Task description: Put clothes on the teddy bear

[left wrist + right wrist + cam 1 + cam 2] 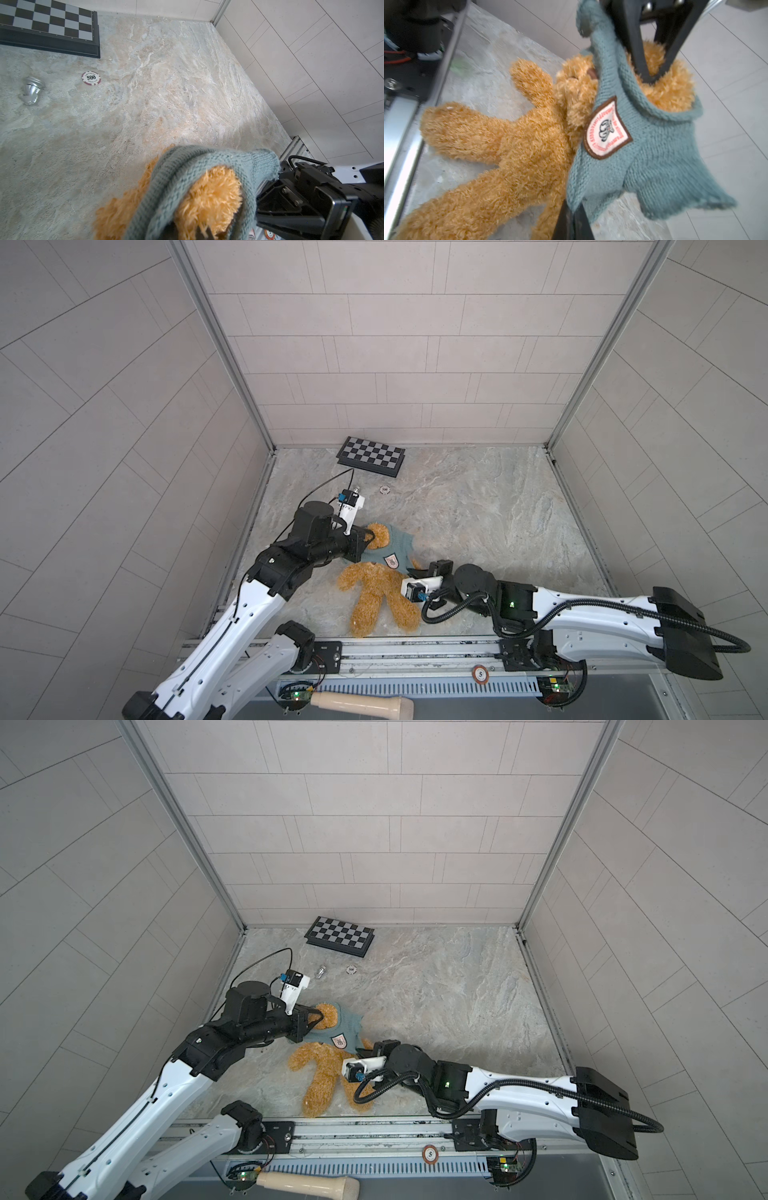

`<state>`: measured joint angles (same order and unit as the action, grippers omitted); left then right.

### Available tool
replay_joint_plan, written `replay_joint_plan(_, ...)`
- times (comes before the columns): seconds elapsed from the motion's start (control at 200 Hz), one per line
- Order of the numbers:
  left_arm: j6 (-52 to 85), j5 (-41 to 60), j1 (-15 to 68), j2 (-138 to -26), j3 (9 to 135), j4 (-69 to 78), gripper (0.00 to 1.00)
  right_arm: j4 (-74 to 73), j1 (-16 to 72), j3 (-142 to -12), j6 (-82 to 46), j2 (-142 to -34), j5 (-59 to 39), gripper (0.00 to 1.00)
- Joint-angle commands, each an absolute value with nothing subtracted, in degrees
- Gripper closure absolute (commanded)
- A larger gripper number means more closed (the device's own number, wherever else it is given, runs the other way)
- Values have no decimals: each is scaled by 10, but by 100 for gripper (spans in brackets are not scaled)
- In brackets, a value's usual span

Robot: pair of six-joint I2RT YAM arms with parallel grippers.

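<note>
One marbled tabletop [498, 522] carries everything. The bear [376, 593] lies on it near the front left. Its legs splay toward the front rail [415, 649] and its head points toward the far wall.

A teal knit sweater [397, 547] with a stitched badge [391, 561] is pulled over the head and bunches at the neck. The belly and legs are bare fur. In the right wrist view the brown nose shows just at the edge of the knit.

A folded chessboard [371, 455] sits at the far edge, well apart from the bear.

The left tool [368, 540] is clenched on the sweater's rim at the top of the head. Seen from the right wrist, its two fingers [631, 41] meet in a point on the knit, with fur behind. The right tool [413, 572] is clenched on the sweater's lower hem beside the bear's shoulder, with the cloth pinched between its tips.

A chip [385, 489] marked 500 lies flat between the chessboard and the bear. A silver chess piece [321, 972] lies tipped over near the chip.
</note>
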<state>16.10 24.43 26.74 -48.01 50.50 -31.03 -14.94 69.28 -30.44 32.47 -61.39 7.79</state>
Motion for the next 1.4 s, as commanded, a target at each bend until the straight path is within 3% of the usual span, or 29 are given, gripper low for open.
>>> replay_joint_plan(0.0,177,204,253,-469,543,-242,100,-117,693,-260,348,-632,139,100)
replay_joint_plan(0.135,193,255,253,-459,533,-205,100,-178,651,-292,344,-707,147,100)
replay_joint_plan(0.22,214,270,254,-460,524,-185,100,-219,654,-319,348,-720,85,100)
replay_joint_plan(0.395,287,218,254,-477,520,-187,100,-242,657,-344,323,-668,-23,77)
replay_joint_plan(0.526,369,152,253,-499,518,-217,100,-235,657,-329,315,-590,13,62)
replay_joint_plan(0.591,400,137,254,-506,513,-211,100,-208,664,-332,329,-567,48,60)
replay_joint_plan(0.721,508,93,254,-510,494,-184,100,-211,679,-347,320,-572,151,60)
replay_joint_plan(0.806,619,77,254,-509,461,-119,100,-246,677,-359,201,-582,195,66)
replay_joint_plan(0.991,813,17,282,-513,410,15,100,-280,622,-399,-174,-602,115,78)
replay_joint_plan(1.397,903,-36,329,-531,390,109,100,-312,586,-446,-338,-722,-27,84)
